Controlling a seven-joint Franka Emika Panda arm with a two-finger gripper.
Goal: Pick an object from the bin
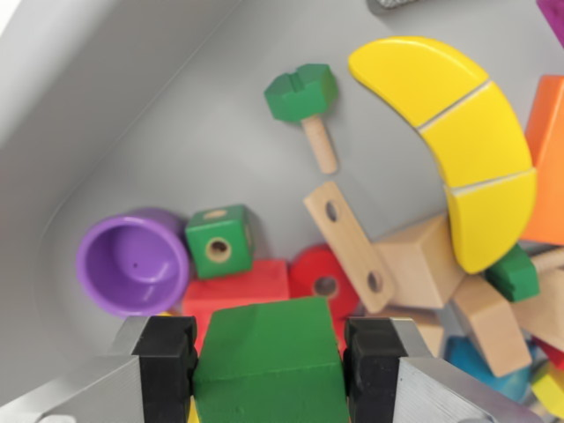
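Now you can see your tool (269, 361) pinching the big green block (269, 357) between its two black pads (167, 352), right above the toys in the grey bin (132, 106).

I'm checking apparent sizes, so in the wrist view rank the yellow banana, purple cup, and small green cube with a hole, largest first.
1. yellow banana
2. purple cup
3. green cube
Cup and cube sit side by side, so nearness hardly skews them.
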